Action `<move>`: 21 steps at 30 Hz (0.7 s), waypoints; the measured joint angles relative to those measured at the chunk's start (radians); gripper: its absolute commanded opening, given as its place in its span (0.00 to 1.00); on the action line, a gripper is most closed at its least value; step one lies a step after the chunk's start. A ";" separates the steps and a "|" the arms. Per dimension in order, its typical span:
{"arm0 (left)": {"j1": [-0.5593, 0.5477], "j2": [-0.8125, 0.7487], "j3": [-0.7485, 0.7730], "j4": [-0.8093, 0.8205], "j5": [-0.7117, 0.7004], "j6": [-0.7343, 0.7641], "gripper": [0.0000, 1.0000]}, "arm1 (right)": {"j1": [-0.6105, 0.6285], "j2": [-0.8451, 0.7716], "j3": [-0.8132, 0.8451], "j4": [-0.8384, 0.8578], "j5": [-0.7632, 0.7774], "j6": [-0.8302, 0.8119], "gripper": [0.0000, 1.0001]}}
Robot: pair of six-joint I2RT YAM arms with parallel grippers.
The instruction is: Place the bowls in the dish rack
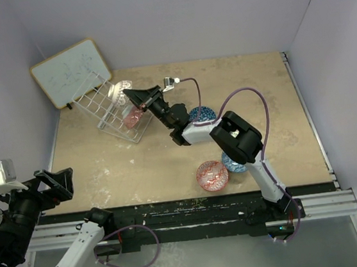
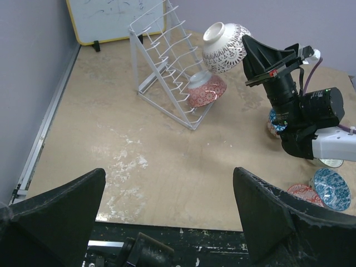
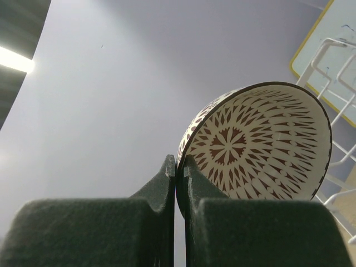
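The right hand (image 3: 179, 167) is pinching the rim of a cream-white ceramic bowl (image 3: 261, 144) with a brown starburst inside. It is holding the bowl tipped on edge just above the tilted white wire dish rack (image 1: 101, 107), seemingly to slot it between the tines. A red patterned bowl (image 2: 207, 90) is already leaning in the rack's lower end. The left hand (image 1: 58, 184) is hovering spread wide at the near-left corner, well apart. A blue patterned bowl (image 1: 201, 113), a second blue bowl (image 1: 235, 164) and a second red bowl (image 1: 212, 175) are sitting on the scuffed tan bench (image 1: 265, 98). Pale lilac walls are enclosing it, and a wood-framed whiteboard (image 1: 71, 71) is leaning behind the rack.
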 measured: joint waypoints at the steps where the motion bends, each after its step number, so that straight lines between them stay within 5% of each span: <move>1: 0.000 0.000 0.000 0.000 0.000 0.000 0.99 | 0.000 0.000 -0.006 0.002 0.003 0.010 0.00; 21: 0.000 0.000 -0.033 0.000 0.000 -0.007 0.99 | 0.001 0.069 -0.032 -0.028 0.029 0.180 0.00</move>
